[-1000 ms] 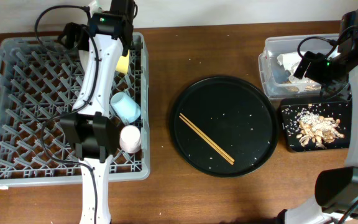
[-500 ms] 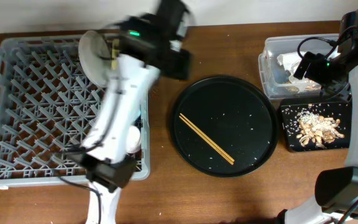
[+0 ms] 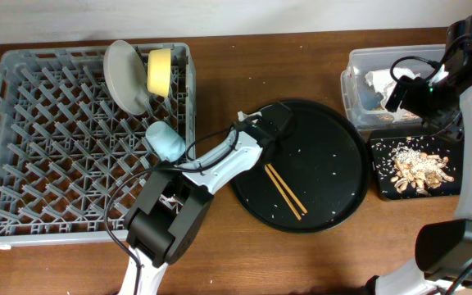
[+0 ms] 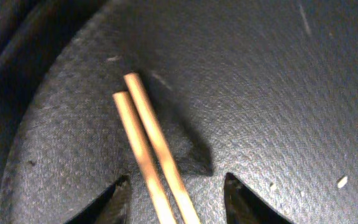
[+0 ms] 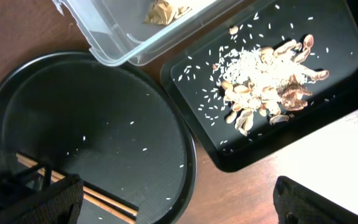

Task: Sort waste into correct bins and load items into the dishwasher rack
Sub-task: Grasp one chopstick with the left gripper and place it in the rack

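In the dishwasher rack [image 3: 56, 164] a grey plate [image 3: 125, 74] and a yellow bowl [image 3: 160, 70] stand on edge at the back, with a light-blue cup [image 3: 165, 141] near the right wall. Two chopsticks [image 3: 287, 195] lie on the round black tray [image 3: 326, 156]. My left gripper [image 3: 270, 154] is down over their upper end. In the left wrist view the chopsticks [image 4: 143, 134] run between the fingertips [image 4: 114, 202] with a gap on each side, so the left gripper [image 4: 178, 186] is open. My right gripper [image 5: 179, 205] is open and holds nothing.
A clear tub [image 3: 355, 90] at the back right holds a crumpled napkin [image 3: 379, 79]. In front of it a black rectangular tray [image 3: 379, 184] carries food scraps and rice [image 3: 418, 166]. Rice grains dot the round tray. My right arm hangs over the tub.
My left arm swung from the rack's back corner to the round tray, and its jaws narrowed around the chopsticks. The plate and bowl now show in the rack. The right arm stayed put.
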Controlling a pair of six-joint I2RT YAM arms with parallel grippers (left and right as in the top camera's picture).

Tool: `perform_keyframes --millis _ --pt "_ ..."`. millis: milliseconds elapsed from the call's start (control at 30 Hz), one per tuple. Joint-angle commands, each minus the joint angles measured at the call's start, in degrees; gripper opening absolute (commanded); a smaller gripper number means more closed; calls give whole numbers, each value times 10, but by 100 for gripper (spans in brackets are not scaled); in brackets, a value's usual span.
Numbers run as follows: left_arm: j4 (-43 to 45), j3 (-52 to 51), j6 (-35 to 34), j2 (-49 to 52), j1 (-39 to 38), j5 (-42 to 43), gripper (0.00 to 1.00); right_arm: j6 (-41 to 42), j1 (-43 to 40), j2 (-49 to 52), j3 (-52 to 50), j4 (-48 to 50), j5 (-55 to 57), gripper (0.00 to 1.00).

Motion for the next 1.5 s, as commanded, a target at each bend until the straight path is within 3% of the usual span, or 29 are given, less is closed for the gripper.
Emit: perform_keyframes --millis 0,67,100,167,367,533,633,667,833,1233,1267,1300,1433,1467 --pt "5 -24 -8 13 0 12 25 0 3 2 -1 -5 1 98" --pt "5 -24 3 13 0 12 16 0 3 2 -1 -5 1 99" --pt "7 -19 47 13 0 12 14 0 3 2 -1 -5 1 99" --pt "0 13 248 13 0 13 14 0 3 2 -1 -5 1 99" --pt "-8 38 396 13 0 12 15 0 3 2 -1 -11 1 99" --pt "-99 102 395 13 0 12 14 0 3 2 -1 -9 1 99" --pt "-124 93 250 13 0 12 15 0 3 2 -1 -11 1 99" --pt "-105 77 221 13 0 12 23 0 3 2 -1 -12 1 98" --pt "-55 31 148 13 0 12 25 0 3 2 -1 -12 1 98" --pt "-48 26 141 13 0 8 20 -8 3 2 -1 -17 1 99" --pt "-44 19 141 17 0 8 49 -8 3 2 -1 -17 1 98" --pt "-45 18 141 22 0 10 56 -8 3 2 -1 -17 1 99" --pt "-44 16 141 27 -4 14 56 -8 3 2 -1 -17 1 98" --pt "-44 16 141 32 -4 14 49 -9 3 2 -1 -17 1 99"
